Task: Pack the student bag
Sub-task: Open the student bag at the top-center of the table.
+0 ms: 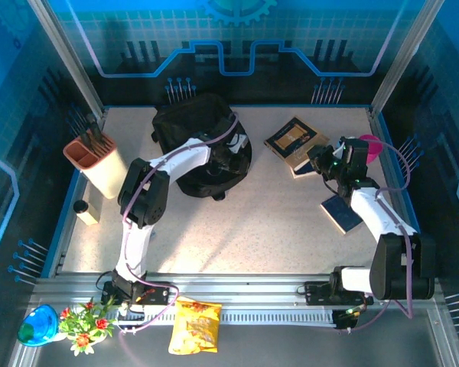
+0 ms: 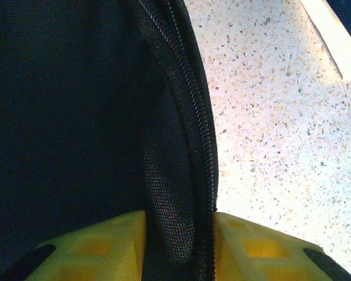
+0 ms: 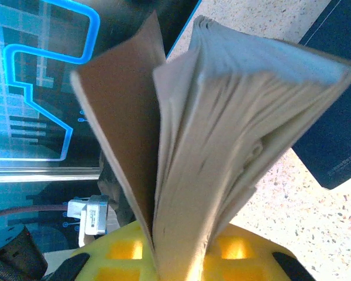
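The student bag (image 1: 201,149), a big black fabric backpack, lies at the back middle of the table. My left gripper (image 1: 231,156) is at its right side. In the left wrist view the yellow fingers (image 2: 105,243) press from both sides on a fold of black mesh along the bag's zipper (image 2: 193,105), so my left gripper (image 2: 179,221) is closing on it. My right gripper (image 1: 322,163) is shut on a tan-covered book (image 1: 294,143) at the back right. In the right wrist view that book (image 3: 240,117) stands between the jaws of my right gripper (image 3: 182,241), its cover and pages fanned apart.
A dark blue book (image 1: 342,213) lies flat near the right arm, also visible as the dark blue book (image 3: 339,111). A pink object (image 1: 372,146) sits at the right edge. A beige pencil holder (image 1: 99,164) and a small bottle (image 1: 85,211) stand at the left.
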You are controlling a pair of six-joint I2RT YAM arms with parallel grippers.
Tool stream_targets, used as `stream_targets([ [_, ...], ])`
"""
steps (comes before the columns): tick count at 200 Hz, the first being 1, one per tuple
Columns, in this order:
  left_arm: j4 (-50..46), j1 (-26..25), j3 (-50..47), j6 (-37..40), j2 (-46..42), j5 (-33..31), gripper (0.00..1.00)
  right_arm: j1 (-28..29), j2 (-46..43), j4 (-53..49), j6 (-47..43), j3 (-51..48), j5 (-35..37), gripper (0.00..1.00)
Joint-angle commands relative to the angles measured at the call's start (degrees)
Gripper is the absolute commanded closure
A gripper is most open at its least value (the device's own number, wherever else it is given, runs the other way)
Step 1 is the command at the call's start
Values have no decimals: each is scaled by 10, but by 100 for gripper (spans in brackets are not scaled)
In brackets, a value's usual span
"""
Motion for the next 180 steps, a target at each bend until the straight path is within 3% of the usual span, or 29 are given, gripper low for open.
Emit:
stream_targets([
  [1, -26, 8, 28, 15, 14, 35, 65, -9, 8, 46, 5, 23, -1, 93],
  [73, -48, 18, 64, 22, 6, 42, 97, -9, 14, 61, 11, 15, -8, 93],
  [127, 6, 34, 51, 4, -75, 4, 98, -5, -23, 30, -43, 14, -48, 93],
  [180, 129, 37, 24, -15, -137, -22, 98, 62, -45, 43, -41, -12, -54, 93],
])
